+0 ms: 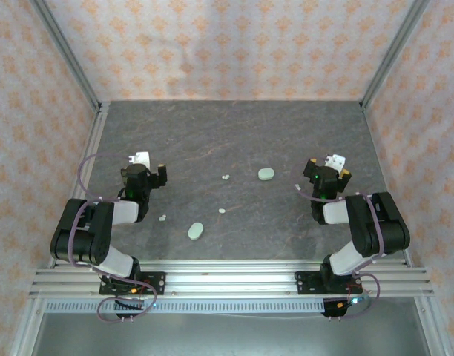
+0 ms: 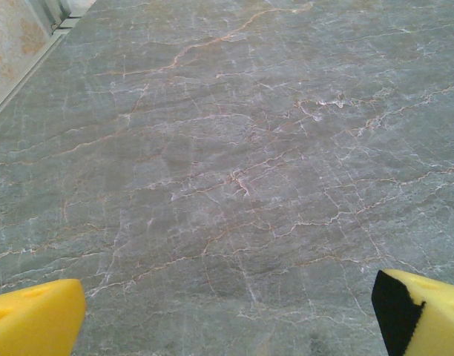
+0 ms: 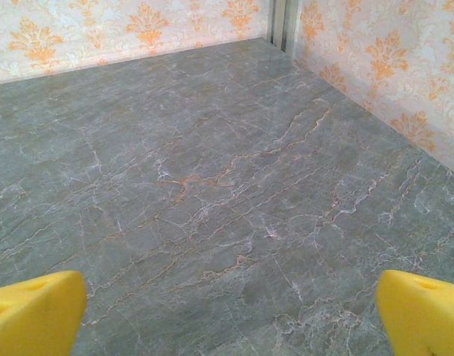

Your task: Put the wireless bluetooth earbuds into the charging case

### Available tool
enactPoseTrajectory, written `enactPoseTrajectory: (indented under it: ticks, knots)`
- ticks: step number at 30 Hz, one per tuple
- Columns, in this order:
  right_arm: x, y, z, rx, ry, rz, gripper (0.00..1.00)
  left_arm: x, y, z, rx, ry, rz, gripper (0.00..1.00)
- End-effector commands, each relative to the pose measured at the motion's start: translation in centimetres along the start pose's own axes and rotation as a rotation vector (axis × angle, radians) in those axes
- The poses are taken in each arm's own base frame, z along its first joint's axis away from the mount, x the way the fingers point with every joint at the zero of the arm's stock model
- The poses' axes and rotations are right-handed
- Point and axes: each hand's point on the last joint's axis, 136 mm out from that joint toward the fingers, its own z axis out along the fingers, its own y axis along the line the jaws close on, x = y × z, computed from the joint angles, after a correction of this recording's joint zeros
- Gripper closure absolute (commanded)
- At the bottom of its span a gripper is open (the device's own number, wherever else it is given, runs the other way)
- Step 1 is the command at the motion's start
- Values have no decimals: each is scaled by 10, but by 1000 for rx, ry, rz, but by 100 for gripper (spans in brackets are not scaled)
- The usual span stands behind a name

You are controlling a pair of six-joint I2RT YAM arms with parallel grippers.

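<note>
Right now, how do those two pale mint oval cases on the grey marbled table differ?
Place: the farther mint oval case sits right of centre, the nearer mint oval case left of centre, closer to the front edge. Pose: the farther one lies crosswise; the nearer one slants. Both share colour and shape and rest on the grey marbled table.

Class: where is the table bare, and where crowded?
Bare: the far strip of table along the back wall, beyond the left arm and right arm. Crowded: the middle, where two mint charging cases and scattered earbuds lie between them.
</note>
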Motion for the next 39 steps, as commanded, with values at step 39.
enactPoseTrajectory:
  ticks: [39]
  knots:
    - [-1,167,-109,-459,629,-14,0,60,-121,-198,328,488,226,0]
